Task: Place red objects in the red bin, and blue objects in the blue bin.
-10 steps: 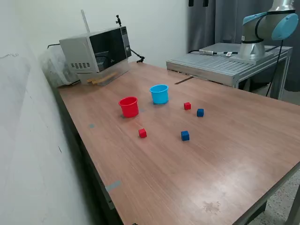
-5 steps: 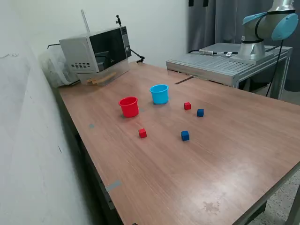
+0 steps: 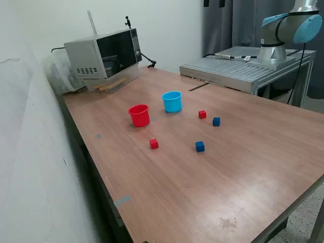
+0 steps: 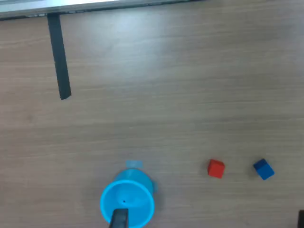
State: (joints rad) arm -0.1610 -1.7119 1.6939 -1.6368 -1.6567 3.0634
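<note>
Where tabletop shows: two red cubes (image 3: 202, 114) (image 3: 154, 144), two blue cubes (image 3: 216, 121) (image 3: 200, 146)

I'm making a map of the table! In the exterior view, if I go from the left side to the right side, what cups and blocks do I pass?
Red cup → red cube → light blue cup → dark blue cube → second red cube → second dark blue cube.
</note>
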